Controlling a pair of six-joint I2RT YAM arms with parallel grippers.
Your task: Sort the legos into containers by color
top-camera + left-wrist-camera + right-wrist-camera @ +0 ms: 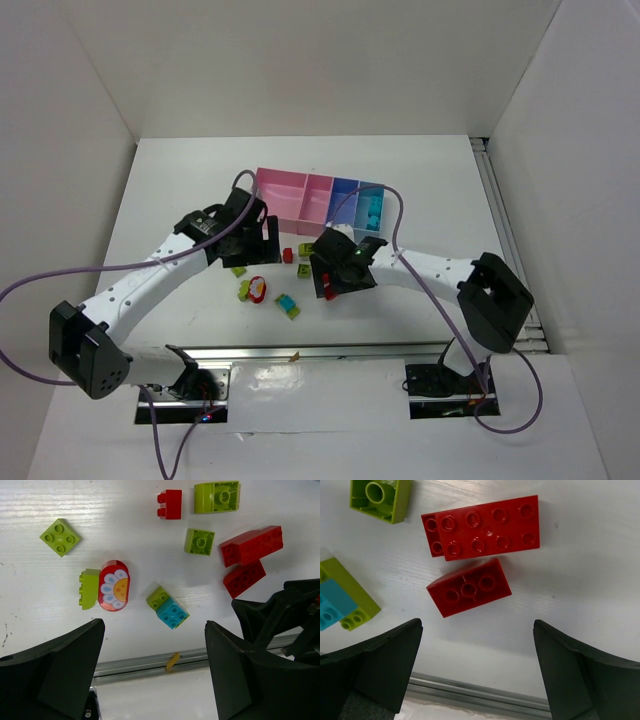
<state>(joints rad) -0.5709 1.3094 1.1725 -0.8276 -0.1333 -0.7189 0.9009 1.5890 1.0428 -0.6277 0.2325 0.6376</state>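
Observation:
The four joined containers (300, 192) stand at the back: two pink, one blue, one light blue holding teal legos (370, 211). Loose legos lie in front of them. My left gripper (255, 240) is open and empty above the table. Its wrist view (155, 672) shows a flat green brick (60, 536), a green brick joined to a red flower piece (114, 586), a green-and-teal pair (168, 608), a small red brick (170, 504) and two green bricks (216, 496). My right gripper (335, 275) is open and empty (477, 667), just short of a red brick (469, 586) and a long red brick (487, 527).
A metal rail (150, 662) runs along the table's near edge, and also shows in the right wrist view (480, 692). The right gripper's black body (285, 612) sits close beside the left gripper. White walls enclose the table on three sides.

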